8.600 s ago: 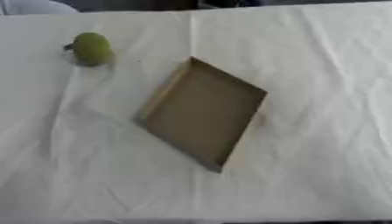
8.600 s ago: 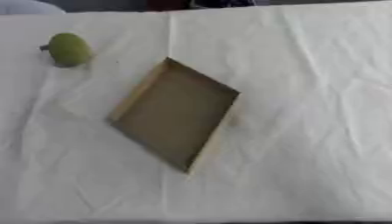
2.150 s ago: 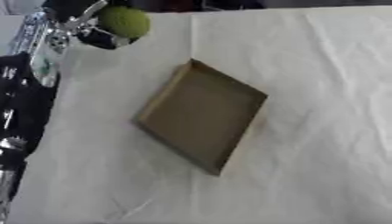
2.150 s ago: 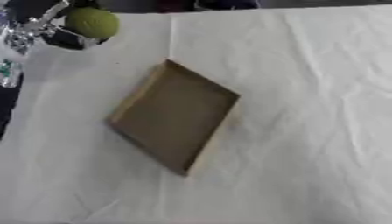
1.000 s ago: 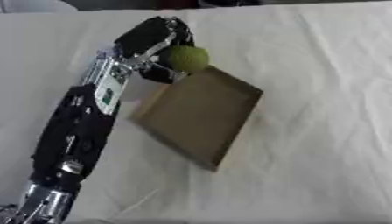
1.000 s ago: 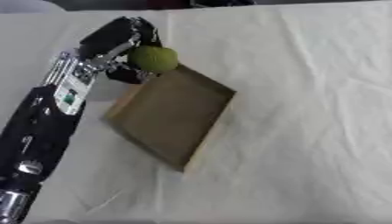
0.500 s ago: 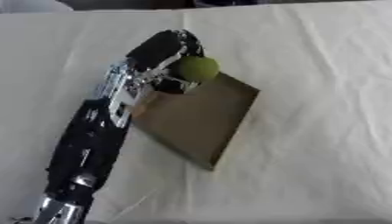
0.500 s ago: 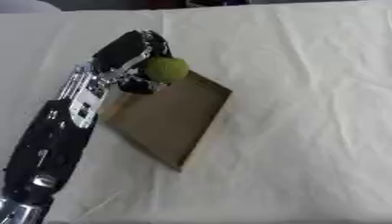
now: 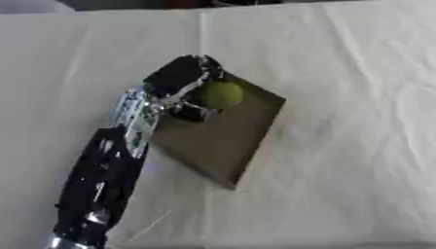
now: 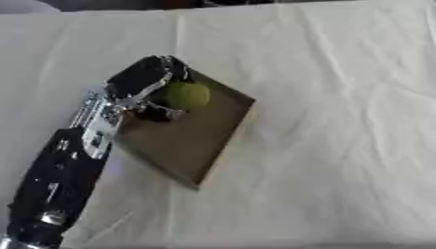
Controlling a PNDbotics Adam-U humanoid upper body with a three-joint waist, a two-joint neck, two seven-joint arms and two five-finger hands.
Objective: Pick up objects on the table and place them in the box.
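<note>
Green fruit [image 9: 220,94], brown box [image 9: 223,141], white tablecloth [image 9: 357,97]

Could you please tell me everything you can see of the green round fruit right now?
The small round yellow-green fruit looks smooth and matt, with no stem or mark that I can make out. It is held in the robot's left hand, whose black fingers curl round its left side and underneath. It sits over the upper corner of the shallow brown cardboard box, which lies askew on the white tablecloth. I cannot tell whether the fruit touches the box floor or hangs just above it.
</note>
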